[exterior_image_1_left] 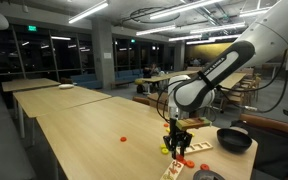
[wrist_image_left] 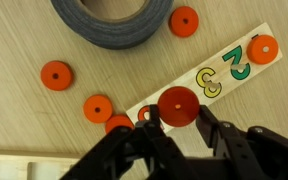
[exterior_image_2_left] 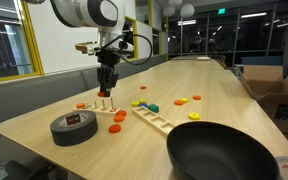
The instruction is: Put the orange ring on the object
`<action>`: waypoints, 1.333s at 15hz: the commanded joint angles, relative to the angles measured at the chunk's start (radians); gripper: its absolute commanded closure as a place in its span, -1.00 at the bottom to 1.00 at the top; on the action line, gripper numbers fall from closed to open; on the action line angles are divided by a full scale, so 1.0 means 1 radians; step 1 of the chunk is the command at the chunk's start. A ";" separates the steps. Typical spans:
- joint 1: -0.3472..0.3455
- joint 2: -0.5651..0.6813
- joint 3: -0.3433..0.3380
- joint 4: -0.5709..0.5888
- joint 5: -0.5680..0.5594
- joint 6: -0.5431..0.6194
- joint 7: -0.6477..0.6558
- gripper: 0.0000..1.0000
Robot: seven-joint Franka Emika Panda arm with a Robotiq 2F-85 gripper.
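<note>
My gripper is shut on an orange ring, held flat between the fingertips just above a long wooden number board with printed digits 2 and 3. One orange ring lies on the board next to the 2. In both exterior views the gripper hangs low over one end of the board. Several loose orange rings lie beside the board, such as one on the table.
A grey tape roll lies close to the board. A black bowl stands nearby. Orange rings, a yellow piece and a green block lie beyond the board.
</note>
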 commanded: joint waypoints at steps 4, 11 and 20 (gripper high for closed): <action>-0.010 -0.023 -0.006 -0.009 -0.036 0.030 0.033 0.51; -0.018 0.004 -0.013 -0.001 -0.046 0.041 0.037 0.51; -0.015 0.039 -0.013 0.017 -0.080 0.058 0.057 0.51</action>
